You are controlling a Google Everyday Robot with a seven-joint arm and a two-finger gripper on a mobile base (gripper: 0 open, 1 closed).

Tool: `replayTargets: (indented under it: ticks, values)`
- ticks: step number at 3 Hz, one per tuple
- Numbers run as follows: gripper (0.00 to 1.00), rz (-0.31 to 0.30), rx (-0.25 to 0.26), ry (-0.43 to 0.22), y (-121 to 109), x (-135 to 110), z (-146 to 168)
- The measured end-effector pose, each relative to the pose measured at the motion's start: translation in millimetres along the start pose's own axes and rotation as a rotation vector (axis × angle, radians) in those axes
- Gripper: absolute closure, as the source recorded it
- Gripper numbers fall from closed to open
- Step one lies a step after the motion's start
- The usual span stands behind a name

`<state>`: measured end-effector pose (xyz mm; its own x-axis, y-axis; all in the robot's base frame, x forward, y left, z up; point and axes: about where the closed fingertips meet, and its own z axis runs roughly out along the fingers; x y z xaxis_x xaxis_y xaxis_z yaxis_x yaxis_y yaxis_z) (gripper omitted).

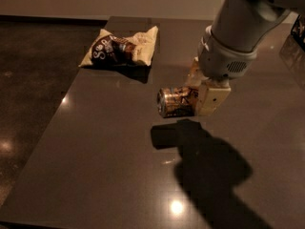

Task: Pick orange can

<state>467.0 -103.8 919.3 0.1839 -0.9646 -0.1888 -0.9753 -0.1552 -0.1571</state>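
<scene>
The orange can [172, 102] is an orange-gold drink can with dark graphics, held on its side with its silver end facing left. My gripper [196, 91] is shut on the can, one finger behind it and one in front. The can hangs above the dark table [119, 175]; its shadow lies on the table below, apart from it. The grey arm comes in from the upper right.
A cream and dark brown chip bag [121, 48] lies at the far left part of the table. The table's left edge runs diagonally beside a dark floor [28, 80]. Something dark shows at the right edge [299, 30].
</scene>
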Motion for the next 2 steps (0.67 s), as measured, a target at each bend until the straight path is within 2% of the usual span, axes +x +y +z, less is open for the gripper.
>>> replayTargets:
  ticks: [1,2]
  values:
    - [1.00,-0.003,0.048,-0.022,1.9,-8.0,-26.4]
    - [1.00,-0.004,0.055,-0.025,1.8,-9.4,-29.7]
